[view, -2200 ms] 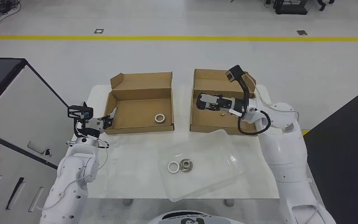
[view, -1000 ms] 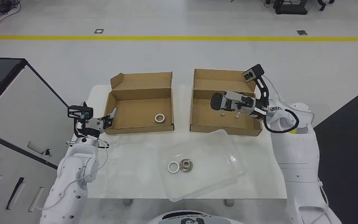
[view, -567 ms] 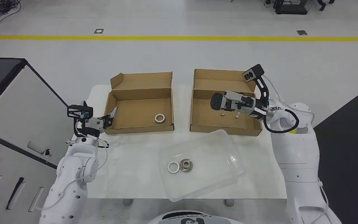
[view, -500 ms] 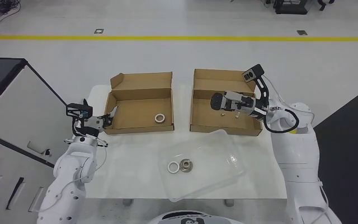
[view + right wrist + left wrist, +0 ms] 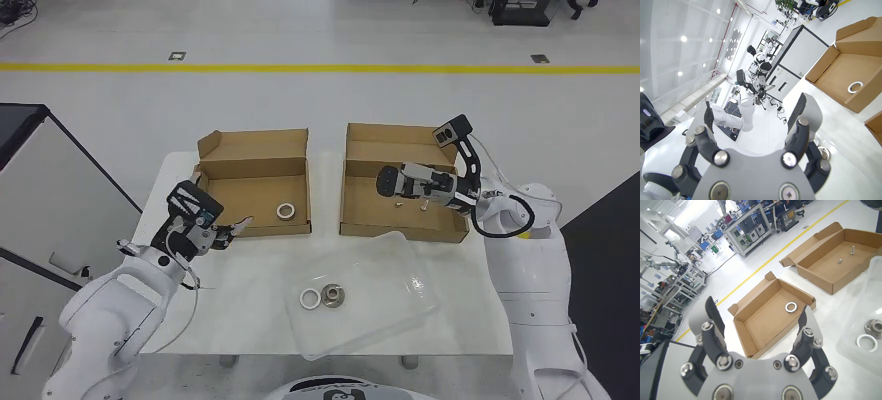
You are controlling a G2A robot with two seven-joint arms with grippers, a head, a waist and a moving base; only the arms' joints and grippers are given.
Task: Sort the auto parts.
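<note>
Two open cardboard boxes stand side by side. In the left box [image 5: 245, 195] [image 5: 764, 321] lies a metal ring [image 5: 285, 211] [image 5: 790, 307]. The right box [image 5: 375, 215] [image 5: 825, 264] holds two bolts [image 5: 400, 204] [image 5: 852, 250]. In front of them a clear plastic tray [image 5: 400, 310] [image 5: 869, 279] contains a white ring [image 5: 311, 297] [image 5: 866, 342] and a metal flange [image 5: 333, 295] [image 5: 873, 327]. My left gripper [image 5: 228, 231] [image 5: 759, 313] hangs open and empty at the left box's front left corner. My right gripper [image 5: 382, 181] [image 5: 753, 111] is open and empty above the right box.
The boxes and tray sit on a white table [image 5: 240, 290]. A dark-edged cabinet [image 5: 50, 190] stands off the table's left side. Bare tabletop lies left of the tray and in front of the left box.
My left arm has swung in from the table's left edge to the left box's front corner. My right gripper drew back to the right over its box, then stayed still.
</note>
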